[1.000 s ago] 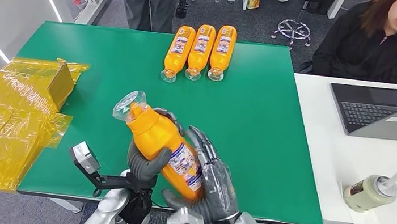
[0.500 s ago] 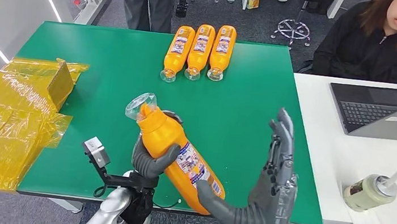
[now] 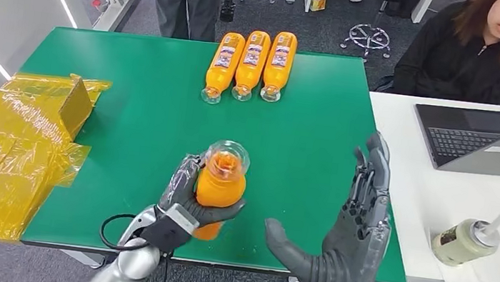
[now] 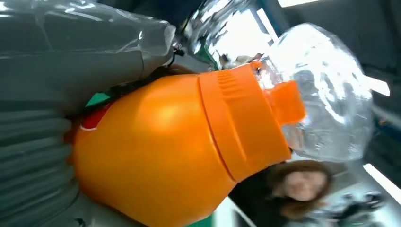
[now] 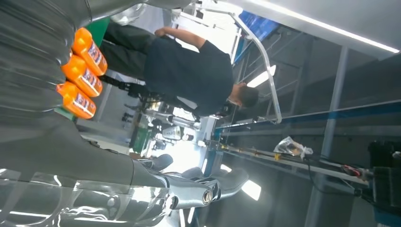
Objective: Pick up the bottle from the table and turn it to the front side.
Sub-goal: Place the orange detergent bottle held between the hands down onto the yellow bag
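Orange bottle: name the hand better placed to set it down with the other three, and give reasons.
Left. The left hand already grips the orange bottle, cap pointing up toward the camera. The right hand is open and apart from it, holding nothing. The three bottles lie at the table's far edge.

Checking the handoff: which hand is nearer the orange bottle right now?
Left. The left hand grips the orange bottle, cap toward the camera. The right hand is open beside it, apart.

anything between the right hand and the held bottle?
Nothing. In the head view, bare green table shows between the open right hand and the bottle that the left hand holds.
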